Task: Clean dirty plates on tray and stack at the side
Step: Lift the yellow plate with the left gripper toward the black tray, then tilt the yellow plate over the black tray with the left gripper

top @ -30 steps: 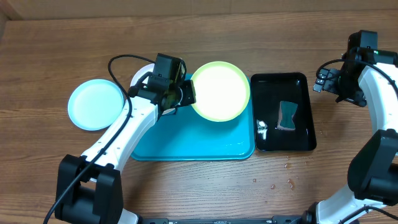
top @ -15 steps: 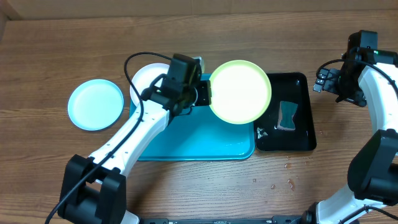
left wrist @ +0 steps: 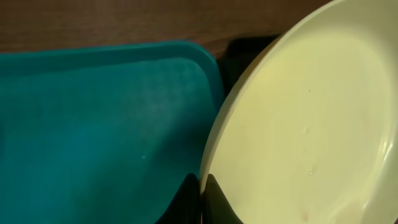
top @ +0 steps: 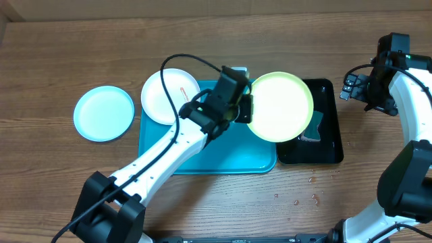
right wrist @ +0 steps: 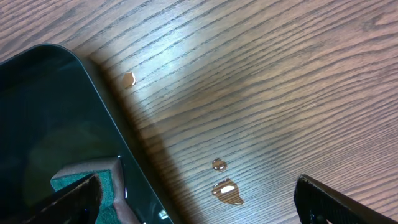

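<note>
Three plates show from overhead. The yellow-green plate (top: 280,106) is off the table, held by its left rim over the gap where the tray (top: 202,158) meets the black tray (top: 325,154). It covers the tray's right rim and much of the black tray. The left gripper (left wrist: 202,186) is clamped on that rim, and in the left wrist view its dark fingers (left wrist: 186,198) pinch the plate's edge. The plate's face shows only a few tiny specks.

The white plate (top: 170,96) lies on the tray's upper left corner, overhanging the rim, with a thin orange-red smear (top: 183,91) on it. The blue plate (top: 104,113) lies flat on the table (top: 67,54), left of the tray and apart from it.

A sponge (right wrist: 87,177) lies in the black tray, partly hidden from overhead by the held plate. Several water drops (right wrist: 221,186) sit on the wood just beside the black tray.

The right gripper (right wrist: 198,183) hangs over the bare table by the black tray's far right corner, fingers spread wide and grasping nothing.
</note>
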Robot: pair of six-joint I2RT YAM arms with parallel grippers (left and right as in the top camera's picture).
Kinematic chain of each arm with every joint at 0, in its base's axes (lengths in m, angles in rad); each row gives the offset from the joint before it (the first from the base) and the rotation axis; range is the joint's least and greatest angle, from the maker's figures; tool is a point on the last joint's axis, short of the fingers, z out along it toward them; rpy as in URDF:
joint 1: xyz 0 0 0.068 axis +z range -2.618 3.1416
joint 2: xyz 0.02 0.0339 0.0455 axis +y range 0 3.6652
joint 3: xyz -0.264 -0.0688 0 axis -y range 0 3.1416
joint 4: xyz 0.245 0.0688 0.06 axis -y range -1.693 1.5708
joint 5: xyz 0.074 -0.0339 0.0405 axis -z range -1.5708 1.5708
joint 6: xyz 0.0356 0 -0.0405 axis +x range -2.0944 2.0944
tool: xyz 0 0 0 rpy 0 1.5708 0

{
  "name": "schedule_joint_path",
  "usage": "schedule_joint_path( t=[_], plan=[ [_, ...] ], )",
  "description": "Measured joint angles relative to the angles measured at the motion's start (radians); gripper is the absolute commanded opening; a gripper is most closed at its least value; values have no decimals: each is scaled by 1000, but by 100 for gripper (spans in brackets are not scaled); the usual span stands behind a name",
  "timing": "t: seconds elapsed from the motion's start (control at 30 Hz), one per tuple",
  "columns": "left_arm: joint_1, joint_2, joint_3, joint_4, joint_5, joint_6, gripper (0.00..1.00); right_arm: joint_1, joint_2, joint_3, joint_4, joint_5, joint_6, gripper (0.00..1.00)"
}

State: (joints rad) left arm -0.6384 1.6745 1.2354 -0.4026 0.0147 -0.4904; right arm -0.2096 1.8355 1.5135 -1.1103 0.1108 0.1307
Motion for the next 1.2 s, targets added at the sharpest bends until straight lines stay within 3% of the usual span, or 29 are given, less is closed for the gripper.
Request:
schedule_joint_path(
  t=[0.63, 1.2],
  plan=[
    [-235, 0, 161, -39, -529, 263, 4, 0, 0, 0, -1, 0, 0, 100],
    [-446, 0, 174, 255, -917, 689, 4, 0, 0, 0, -1, 0, 0, 100]
  ],
)
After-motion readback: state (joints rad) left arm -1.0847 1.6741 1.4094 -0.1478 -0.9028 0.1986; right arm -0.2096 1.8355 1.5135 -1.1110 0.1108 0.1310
